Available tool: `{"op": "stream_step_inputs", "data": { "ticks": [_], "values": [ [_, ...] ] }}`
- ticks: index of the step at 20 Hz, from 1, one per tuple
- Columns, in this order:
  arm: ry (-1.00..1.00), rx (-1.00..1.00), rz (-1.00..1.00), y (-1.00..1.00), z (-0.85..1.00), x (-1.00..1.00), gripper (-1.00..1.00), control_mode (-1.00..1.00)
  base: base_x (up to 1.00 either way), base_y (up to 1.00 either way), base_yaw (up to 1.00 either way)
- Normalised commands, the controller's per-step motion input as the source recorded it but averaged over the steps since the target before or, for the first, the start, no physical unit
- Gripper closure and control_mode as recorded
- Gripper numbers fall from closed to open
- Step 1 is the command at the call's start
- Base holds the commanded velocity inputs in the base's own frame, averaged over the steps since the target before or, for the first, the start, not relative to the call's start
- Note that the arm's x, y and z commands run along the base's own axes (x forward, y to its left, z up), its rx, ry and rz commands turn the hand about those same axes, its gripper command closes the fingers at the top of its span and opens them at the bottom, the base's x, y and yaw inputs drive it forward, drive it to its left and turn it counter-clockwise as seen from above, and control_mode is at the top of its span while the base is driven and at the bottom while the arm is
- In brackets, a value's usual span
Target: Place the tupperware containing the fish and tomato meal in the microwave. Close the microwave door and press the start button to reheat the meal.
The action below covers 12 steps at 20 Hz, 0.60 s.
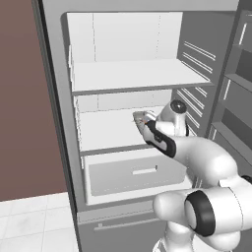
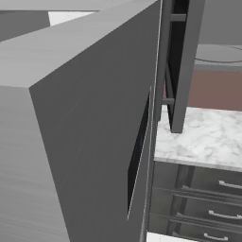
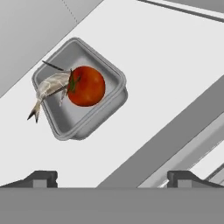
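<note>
Hand view shows small shallow translucent grey-white rectangular tupperware [image 3: 81, 89] at ten o'clock on white fridge shelf [image 3: 175, 65], holding red tomato [image 3: 86, 85] and pale fish [image 3: 50, 85]; probably light, stiff, slippery; best pinched across one rim wall; claw [image 3: 112, 177] spread wide, empty.

The flat white fridge shelf [image 3: 175, 57] carries a shallow translucent grey tupperware [image 3: 111, 105]. A red tomato [image 3: 87, 86] and pale fish [image 3: 50, 85] lie inside.

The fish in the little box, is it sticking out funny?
Yes. In the hand view the fish lies across the tupperware beside the tomato, and its tail pokes out over the rim. The box itself sits straight on the white fridge shelf.
</note>
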Motion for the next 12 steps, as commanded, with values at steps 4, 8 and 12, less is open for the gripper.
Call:
{"op": "stream_step_inputs", "data": {
  "ticks": [4, 8, 12],
  "values": [
    [0.0, 0.0, 0.0, 0.0, -0.13, 0.13, -1.0, -1.0, 0.0, 0.0, 0.0],
    [0.0, 0.02, 0.0, 0.0, -0.19, 0.16, -1.0, -1.0, 0.0, 0.0, 0.0],
    [0.02, 0.02, 0.0, 0.0, -0.23, 0.2, -1.0, -1.0, 0.0, 0.0, 0.0]
  ]
}}
